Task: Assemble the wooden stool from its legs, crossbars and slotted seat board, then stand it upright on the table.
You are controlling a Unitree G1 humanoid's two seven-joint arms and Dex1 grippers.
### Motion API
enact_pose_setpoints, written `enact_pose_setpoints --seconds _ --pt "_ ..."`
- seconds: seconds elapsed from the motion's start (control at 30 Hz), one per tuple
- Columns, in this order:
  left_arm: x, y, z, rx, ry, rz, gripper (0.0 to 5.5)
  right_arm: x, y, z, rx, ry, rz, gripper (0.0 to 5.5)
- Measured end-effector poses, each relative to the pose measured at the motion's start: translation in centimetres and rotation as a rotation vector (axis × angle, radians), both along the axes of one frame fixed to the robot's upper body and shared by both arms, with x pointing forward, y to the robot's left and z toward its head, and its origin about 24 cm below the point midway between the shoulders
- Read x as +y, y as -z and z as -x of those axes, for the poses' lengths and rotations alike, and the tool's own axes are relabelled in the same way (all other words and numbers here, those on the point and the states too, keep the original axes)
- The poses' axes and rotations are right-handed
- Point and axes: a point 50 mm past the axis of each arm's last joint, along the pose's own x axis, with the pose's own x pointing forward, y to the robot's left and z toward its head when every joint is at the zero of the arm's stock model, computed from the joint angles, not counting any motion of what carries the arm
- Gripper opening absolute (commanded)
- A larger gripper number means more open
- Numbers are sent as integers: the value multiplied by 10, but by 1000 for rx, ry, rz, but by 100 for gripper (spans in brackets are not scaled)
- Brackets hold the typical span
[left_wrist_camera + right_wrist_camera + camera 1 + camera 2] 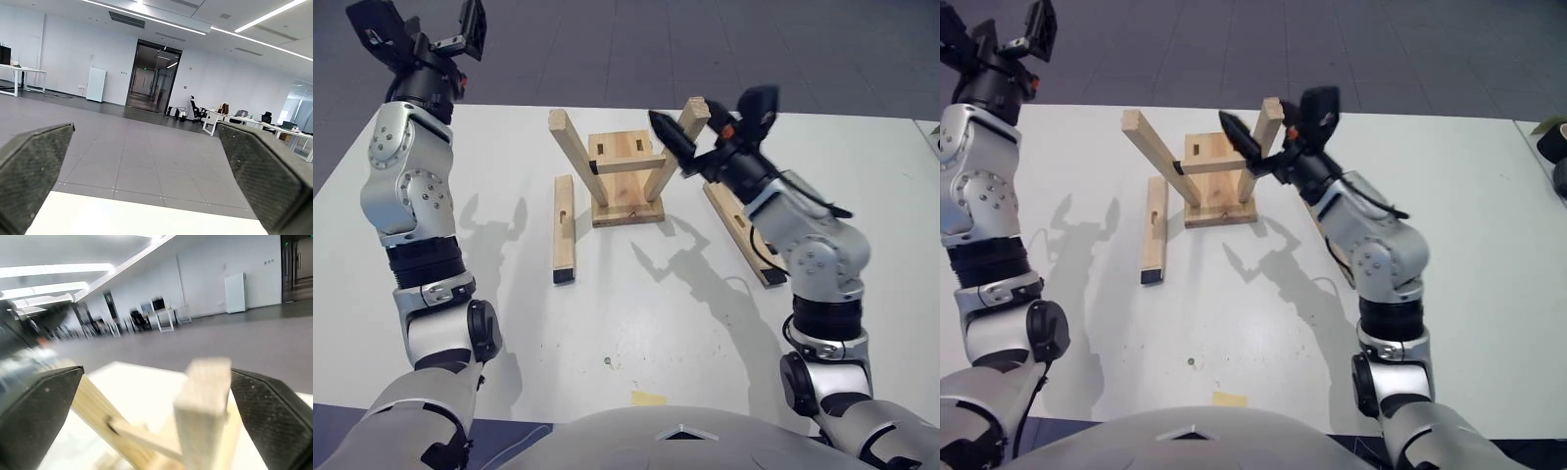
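Now my right gripper straddles an upright leg, jaws wide (perhaps not yet touching), ready to steady the half-built stool by the table's far edge. My left gripper hangs spread above the far-left corner, out of the way.

Left gripper raised high, jaws spread wide; right gripper held forward, jaws spread too.
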Motion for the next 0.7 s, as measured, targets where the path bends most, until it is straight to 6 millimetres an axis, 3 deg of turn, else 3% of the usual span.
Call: enact_pose_setpoints --seconds 0.03,0.1,0.2,0.27,0.33,0.43,0.5,0.57,0.63,0.7 --pt "-2 1 -1 3 3 -13 538 -11 7 -8 4 102 51 540" --pt "-6 2 -2 6 12 -19 538 -40 2 -18 -44 261 123 540" --pt "-4 3 -1 7 -1 -21 538 -99 -38 -29 -214 535 241 540" --pt "-1 6 1 15 -16 -15 538 -117 -63 -27 -326 631 252 540" --pt "-1 8 1 23 -15 -13 538 -113 -78 -23 -413 614 205 540" --pt "-7 9 -1 28 9 -29 538 -86 -94 -11 -544 483 82 540" --pt "-9 11 -2 33 21 -39 538 -80 -105 -1 -607 419 -11 540" --pt "-8 11 -2 34 13 -49 538 -69 -115 11 -627 267 -133 540" --pt "-9 11 -2 36 14 -54 538 -46 -115 18 -576 88 -215 540" --pt "-10 12 -2 41 19 -53 538 -22 -95 12 -430 2 -236 540"
